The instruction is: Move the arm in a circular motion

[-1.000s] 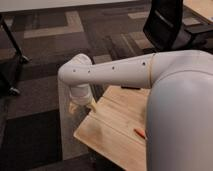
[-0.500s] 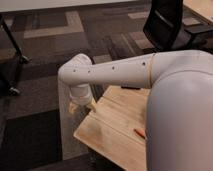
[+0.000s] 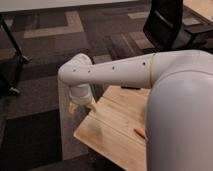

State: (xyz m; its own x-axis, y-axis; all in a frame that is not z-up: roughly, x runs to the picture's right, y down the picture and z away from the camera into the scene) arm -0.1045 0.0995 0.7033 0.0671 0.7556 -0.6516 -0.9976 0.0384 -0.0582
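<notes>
Plainly, the gripper (image 3: 75, 106) shows as two tan fingers below the wrist, pointing down and spread apart; it seems to carry nothing. It hangs just off the table's (image 3: 112, 125) left edge, between the far corner and the near-left corner, over the carpet (image 3: 40, 107) and not over the wood. Above it the arm (image 3: 115, 67) bends sharply at a rounded joint; from there a long white segment with small dark holes runs back to the right above the table's far corner, and meets the thick body that fills the right side of the view.

On the table a small red thing (image 3: 140, 133) lies toward the right, well apart from the gripper; a black chair (image 3: 167, 25) stands beyond the far corner.

The task is a free sweep, so I judge the arm to be somewhere along its circle; how far round cannot be told from this view.

The next move calls for a smooth arc; if the path swings inward over the left edge, the tip should ride clear of the wood; the chair seems far enough to be no trouble.
</notes>
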